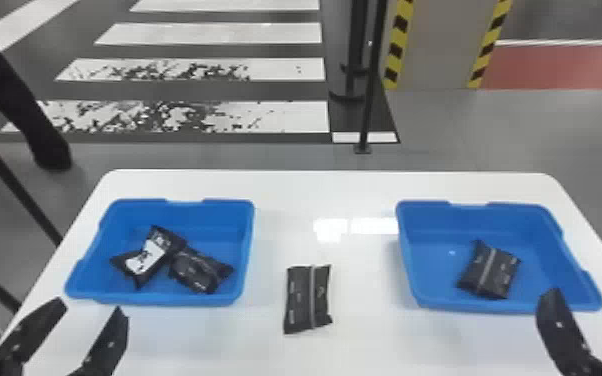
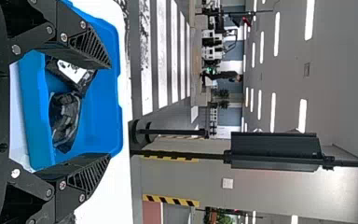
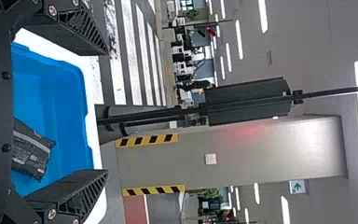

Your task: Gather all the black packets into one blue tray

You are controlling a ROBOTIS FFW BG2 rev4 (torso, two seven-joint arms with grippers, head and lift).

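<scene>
One loose black packet (image 1: 297, 300) is seen on the white table (image 1: 365, 345), between the left blue tray (image 1: 165, 301) and the right blue tray (image 1: 505, 306). From the left gripper (image 1: 91, 306) it is placed out to the robot's right; from the right gripper (image 3: 107, 112), to the left, and the left one is judged nearer. Its long axis is pointed roughly fore and aft – away from the robot – so a pinch across its narrower width would seem to be called for. On both arms the jaws are spread apart, with nothing held between them.

The packet is pillow-shaped and slightly creased, its dark face crossed lengthwise by a pale strip and marked with small print; its soft film may be crumpled when squeezed. At least two packets (image 1: 200, 270) are gathered in the left tray, one white-labelled, while a single packet (image 1: 490, 272) is held by the right.
</scene>
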